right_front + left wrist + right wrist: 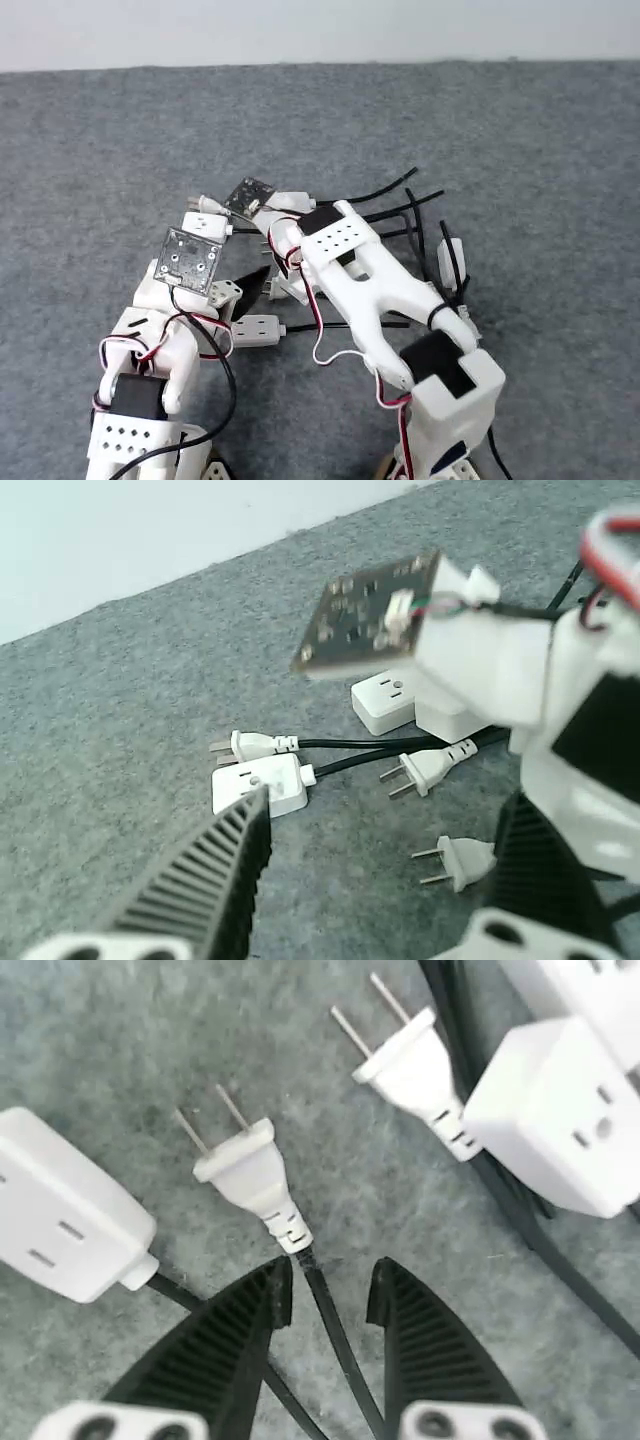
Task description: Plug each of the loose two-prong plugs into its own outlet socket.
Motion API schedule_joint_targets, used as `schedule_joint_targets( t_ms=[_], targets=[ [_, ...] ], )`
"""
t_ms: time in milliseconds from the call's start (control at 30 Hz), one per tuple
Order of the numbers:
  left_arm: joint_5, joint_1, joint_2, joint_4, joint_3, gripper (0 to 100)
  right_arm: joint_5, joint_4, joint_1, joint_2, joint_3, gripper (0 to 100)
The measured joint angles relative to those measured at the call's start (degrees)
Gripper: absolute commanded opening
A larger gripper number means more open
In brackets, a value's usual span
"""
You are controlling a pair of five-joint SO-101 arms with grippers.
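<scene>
No text, label or number I can read from here. Camera board point(187, 258) has tiny markings, too small to make out. Plug point(243, 1165) and outlet socket point(60, 1220) faces look plain white.

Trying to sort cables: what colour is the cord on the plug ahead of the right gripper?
Black cord, on a white plug; clearest in the right wrist view.

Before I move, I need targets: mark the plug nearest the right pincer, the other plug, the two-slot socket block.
nearest plug point(243, 1167): right wrist view, body.
other plug point(412, 1060): right wrist view, body.
two-slot socket block point(60, 1215): right wrist view, slotted face.
</scene>
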Motion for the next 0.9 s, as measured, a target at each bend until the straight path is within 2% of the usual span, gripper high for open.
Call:
schedule_joint_targets(
  t_ms=[233, 433, 633, 900],
  targets=[
    [1.4, -4.3, 0.0, 0.0, 0.0, 35, -0.1, -0.4, -0.3, 3.3, -2.1, 13.2],
    [4.0, -5.4, 0.0, 0.0, 0.0, 35, -0.1, -0.4, -4.0, 3.6, -3.7, 13.3],
    [7.1, -10.3, 0.0, -2.1, 0.0, 35, 0.0, -0.8, -5.6, 3.6, -4.2, 13.3],
    [7.7, -10.6, 0.0, -2.1, 0.0, 35, 0.0, -1.8, -5.6, 3.6, -4.2, 13.3]
  ],
)
